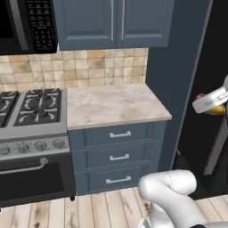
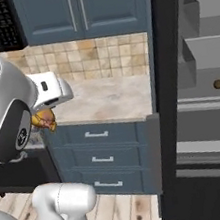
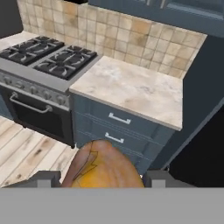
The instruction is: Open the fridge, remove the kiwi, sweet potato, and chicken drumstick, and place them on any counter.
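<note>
While the stove [image 1: 31, 111] with its black burners sits at the far left, the beige counter [image 1: 111, 104] lies just beside it, over blue-grey drawers. Further right, past the dark side panel, the gripper [image 3: 101, 180] hangs in the air in front of the cabinets, closed around the chicken drumstick [image 3: 103, 168], whose golden bulbous end swells up between the two dark finger tips. In the right base view the same drumstick [image 2: 43, 119] peeks out orange under the white hand, off the counter's front edge and above the drawers rather than over the stone. At the far right the fridge [image 2: 180, 95] stands open, and a small round thing on a grey shelf, probably the kiwi [image 2: 218, 83], waits there; it is too small to be sure.

The drumstick looks light and firm but rounded and likely slippery, so the fat end is the sensible place to hold it. It should be set down low to stop it rolling.
</note>
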